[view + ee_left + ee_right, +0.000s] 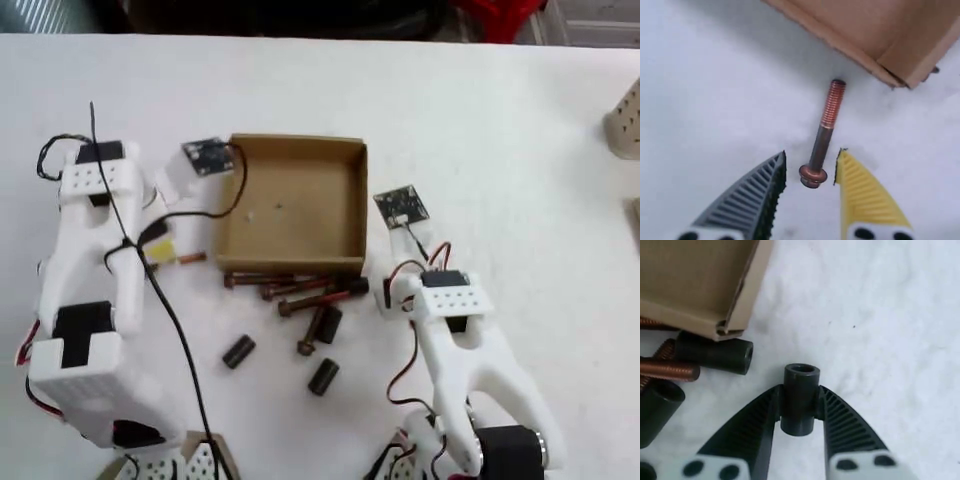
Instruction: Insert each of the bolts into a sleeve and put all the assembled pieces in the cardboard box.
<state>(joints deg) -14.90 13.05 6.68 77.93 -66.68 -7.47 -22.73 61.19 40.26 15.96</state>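
Observation:
The cardboard box (290,205) stands open in the middle of the table. My left gripper (810,165) is open low over the table, left of the box. The head of a copper bolt (822,135) lies between its grey and yellow fingers, and the threaded end points at the box corner (900,70). My right gripper (800,400) is shut on an upright black sleeve (801,380) just off the box's front right corner (730,325). Several more bolts (290,285) lie along the box's front wall. Loose sleeves (238,352) (323,377) lie nearer the front.
A sleeve (715,352) on its side and a bolt (670,369) lie close beside my right gripper. A beige pegged block (625,125) sits at the far right edge. Black and red cables trail over both arms. Bare white table stretches right of the box.

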